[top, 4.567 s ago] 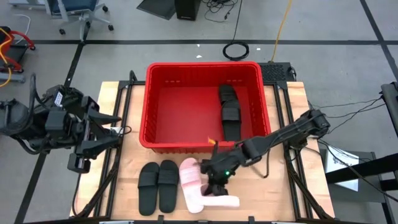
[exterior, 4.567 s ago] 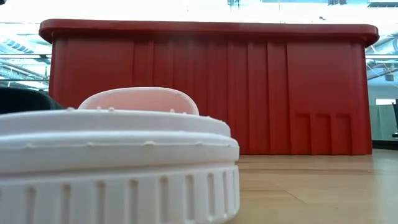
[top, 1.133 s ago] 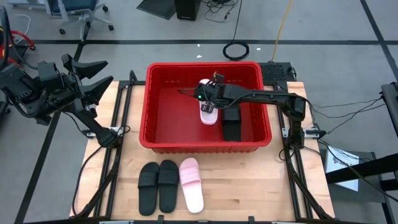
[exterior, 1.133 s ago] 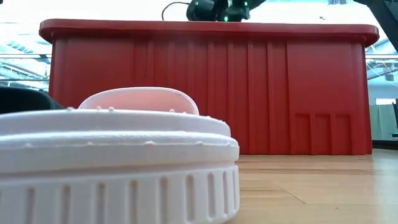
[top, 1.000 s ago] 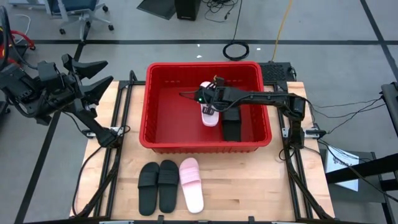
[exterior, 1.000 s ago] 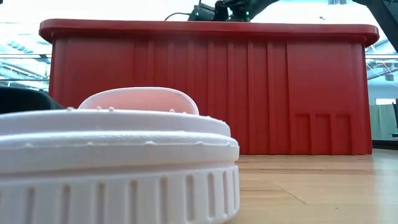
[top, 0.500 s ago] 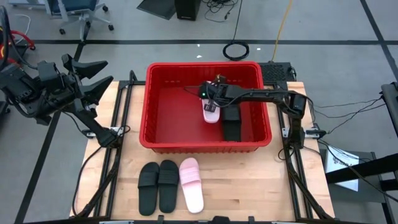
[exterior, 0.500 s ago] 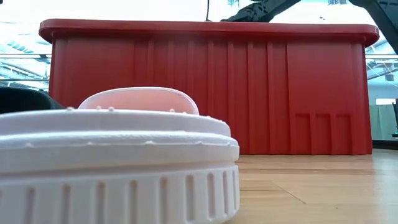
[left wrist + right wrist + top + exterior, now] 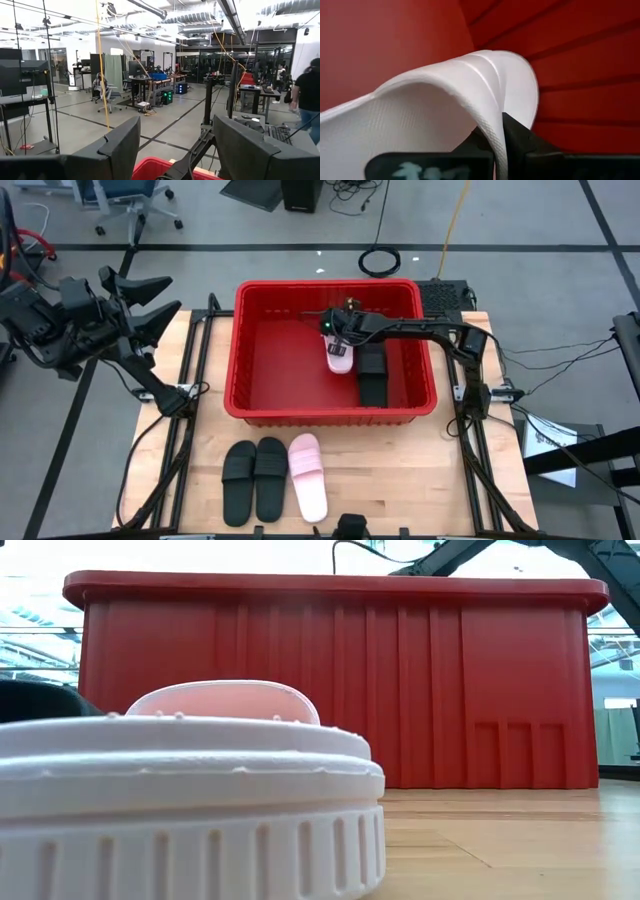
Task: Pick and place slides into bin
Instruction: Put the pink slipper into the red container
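At the near edge of the table [image 9: 400, 480], three slides lie side by side, still to be moved: two black slides [image 9: 254, 480] touching each other, and a pale pink slide [image 9: 308, 489] just beside them. In the low view, that pink slide's sole [image 9: 190, 810] fills the foreground, its strap arching behind.

Farther back stands the red bin [image 9: 262, 360], its tall ribbed wall [image 9: 330, 680] crossing the low view. Inside it, two black slides [image 9: 370, 370] already lie along the right half. The right gripper [image 9: 338, 340] reaches over the middle of the bin, clamped on the strap of a second pale slide [image 9: 340, 358], as its wrist view shows: a dark finger pinches the white strap [image 9: 470, 95] above the red floor. Whether the slide touches the floor cannot be told.

The left gripper [image 9: 150, 300] waits, spread and empty, raised beyond the table's far left corner.

In all, two slides look placed, one is being delivered, and three remain.
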